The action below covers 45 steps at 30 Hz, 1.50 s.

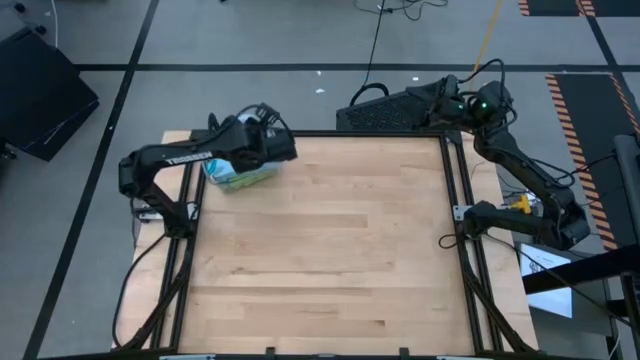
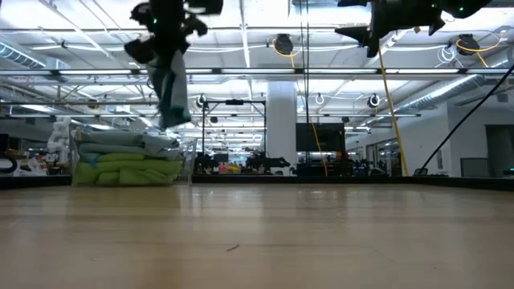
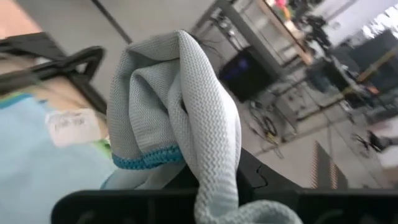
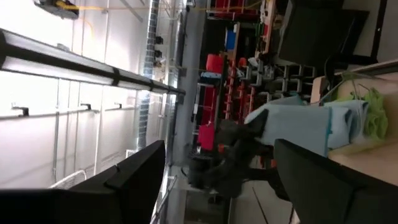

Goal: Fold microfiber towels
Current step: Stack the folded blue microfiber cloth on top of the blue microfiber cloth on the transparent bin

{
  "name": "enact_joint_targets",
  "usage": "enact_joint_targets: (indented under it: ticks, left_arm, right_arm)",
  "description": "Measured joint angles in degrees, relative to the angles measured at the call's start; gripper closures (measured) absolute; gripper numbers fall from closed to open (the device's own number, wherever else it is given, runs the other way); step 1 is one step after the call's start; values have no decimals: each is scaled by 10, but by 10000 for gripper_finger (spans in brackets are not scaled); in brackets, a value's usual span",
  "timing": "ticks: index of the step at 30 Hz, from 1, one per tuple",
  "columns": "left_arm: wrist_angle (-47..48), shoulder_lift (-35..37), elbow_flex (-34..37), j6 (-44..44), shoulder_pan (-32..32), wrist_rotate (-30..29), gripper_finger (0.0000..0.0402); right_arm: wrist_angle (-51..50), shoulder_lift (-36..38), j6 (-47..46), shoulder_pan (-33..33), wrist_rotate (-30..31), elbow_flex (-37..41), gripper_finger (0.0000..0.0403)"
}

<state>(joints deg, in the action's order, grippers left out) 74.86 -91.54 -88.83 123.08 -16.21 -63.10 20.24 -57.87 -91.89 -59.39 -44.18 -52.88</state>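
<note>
The left tool (image 2: 165, 48) is clenched on a light blue microfiber towel (image 2: 170, 92), which hangs above the clear bin (image 2: 189, 160) at the worktop's (image 1: 320, 250) far left corner. The bin holds stacked blue and green towels (image 2: 128, 164). The right tool (image 4: 217, 180) hovers released, raised beyond the far right corner.

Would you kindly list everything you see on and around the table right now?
Held towel: one, light blue, hanging from the left claw above the bin.
Stacked towels: exact count unclear, blue on top and lime green below, in the bin.
Bin: one, clear, far-left corner of the table.
Table: one, light wood, dark frame.
Chair: one, black, beyond the table's far edge.
Left claw: shut on the held towel, raised over the bin.
Right claw: open, empty, raised past the table's far-right corner.
</note>
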Motion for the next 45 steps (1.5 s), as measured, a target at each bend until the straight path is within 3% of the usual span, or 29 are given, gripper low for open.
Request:
enact_joint_targets:
  ticks: [9, 18, 22, 32, 35, 40, 45]
  left_arm:
    - [-61, -2, 108, 31, -34, 34, 391]
    - [-10, 37, 154, 26, -99, 45, 388]
    - [-12, 54, 177, -2, -127, 76, 363]
    - [-7, 57, 184, -145, -126, 146, 292]
    - [2, 68, 184, -182, -128, 195, 246]
    - [28, 75, 184, -279, -135, 330, 161]
    - [33, 84, 182, -417, -132, 453, 114]
  right_arm:
    - [7, 0, -6, -18, -48, 0, 112]
    - [18, 2, -21, -18, -59, 0, 112]
    - [18, 0, -19, -18, -56, 0, 112]
    - [11, -2, -13, -18, -35, 0, 112]
    - [12, -2, -13, -18, -24, 0, 112]
    - [13, -1, -7, -18, -23, 0, 112]
    - [13, -1, -4, -18, -23, 0, 112]
